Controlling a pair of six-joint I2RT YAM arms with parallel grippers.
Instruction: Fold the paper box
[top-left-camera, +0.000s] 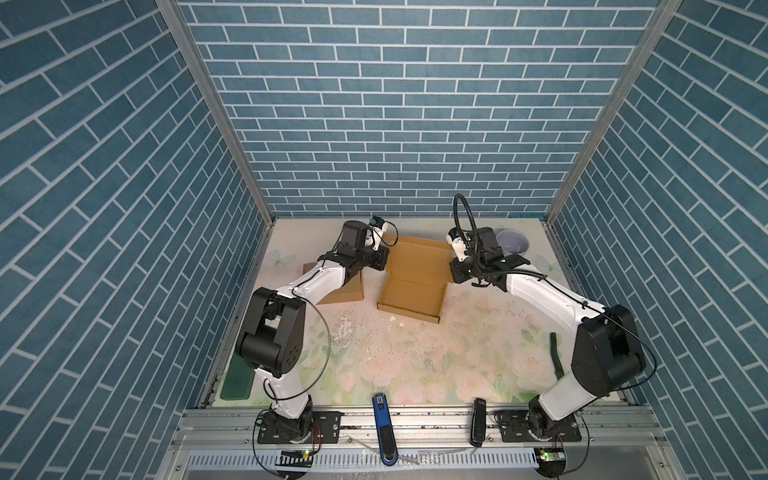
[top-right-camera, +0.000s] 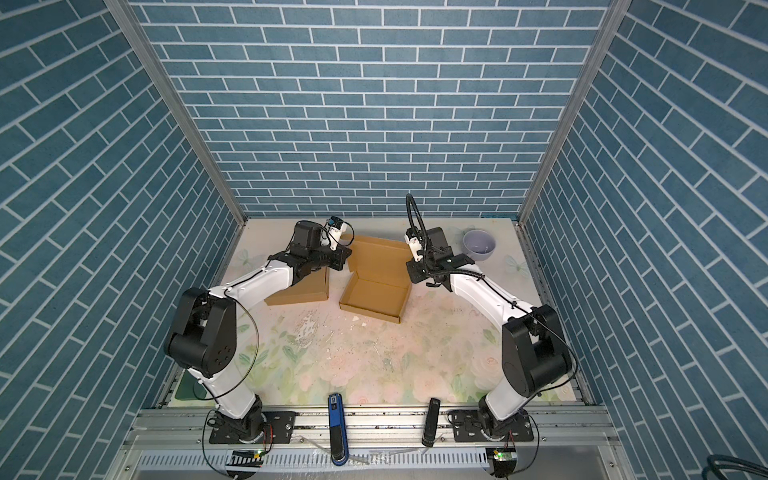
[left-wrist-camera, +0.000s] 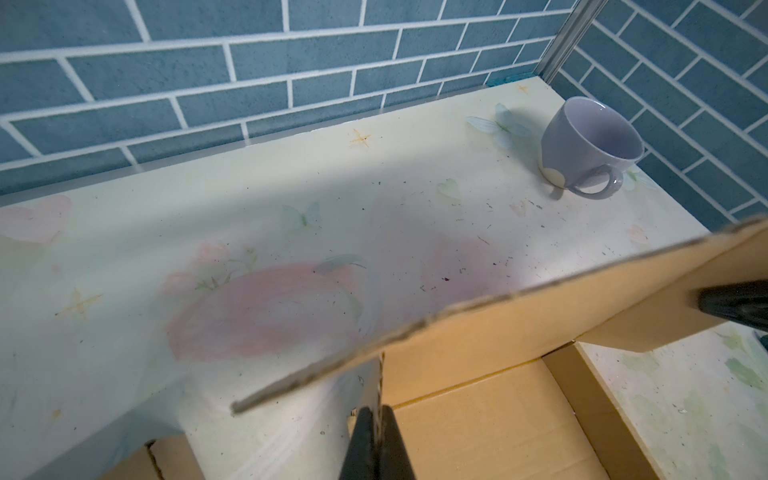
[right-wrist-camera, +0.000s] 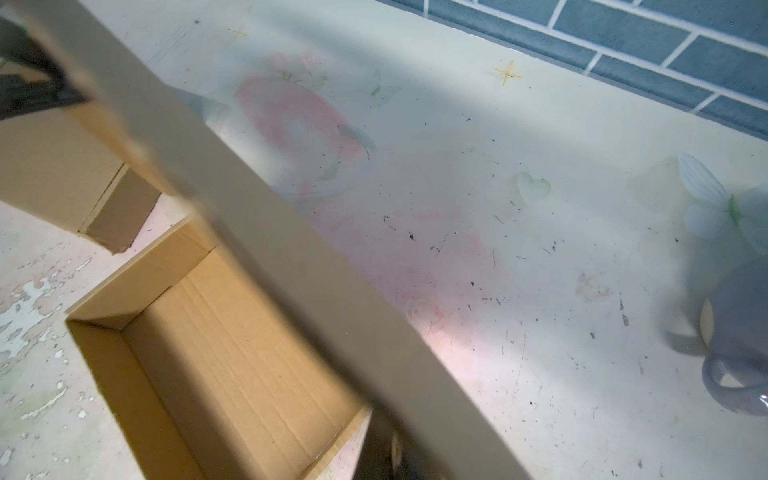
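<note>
The brown paper box (top-left-camera: 411, 297) (top-right-camera: 376, 297) sits mid-table with its tray walls standing. Its lid (top-left-camera: 417, 257) (top-right-camera: 380, 257) is lifted off the table at the back. My left gripper (top-left-camera: 384, 259) (left-wrist-camera: 376, 440) is shut on the thin cardboard edge at the lid's left side. The right gripper (top-left-camera: 453, 266) (right-wrist-camera: 395, 457) is shut on the lid's right side; it is blurred in its own wrist view. One of its dark fingers (left-wrist-camera: 731, 309) lies against the lid's front flap (left-wrist-camera: 540, 320). The tray's inside (right-wrist-camera: 232, 374) is empty.
A second cardboard box (top-left-camera: 345, 291) (top-right-camera: 299, 291) lies under the left forearm. A lilac cup (top-left-camera: 513, 243) (left-wrist-camera: 590, 145) stands at the back right corner. At the front rail are a blue tool (top-left-camera: 384, 428) and a black one (top-left-camera: 478, 422); a dark green strip (top-left-camera: 555, 353) lies right.
</note>
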